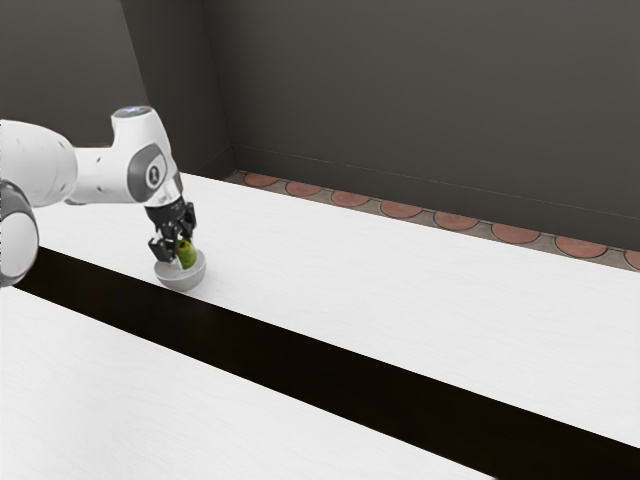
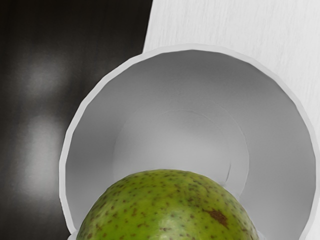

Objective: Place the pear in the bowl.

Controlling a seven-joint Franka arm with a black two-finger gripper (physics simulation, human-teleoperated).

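The white tabletop (image 1: 430, 300) runs a long way toward the exterior view's right, and its far edge borders a strip of reddish round-patterned tiles (image 1: 400, 210) at the foot of the dark wall (image 1: 430, 90). A dark band (image 1: 300, 355) crosses the white slantwise. The bowl (image 1: 181, 282), grey and round, stands near that band, with the wrist view showing dark surface past one side of its rim and white past another. Inside the rim there is open room beside the pear (image 1: 187, 256), a wide curve of bare grey (the smooth sort, with a faint ring marked around its base).

The claw (image 1: 181, 250) points down over the bowl, its fingers parted by about the pear's width and closed against the fruit from two sides. The pear sits at the fingertips, under the palm, its lower end within the bowl's outline in the exterior view. Whether it touches the bowl's bottom I cannot tell. In the wrist view its rounded, brown-speckled green end covers part of the bowl's inside.
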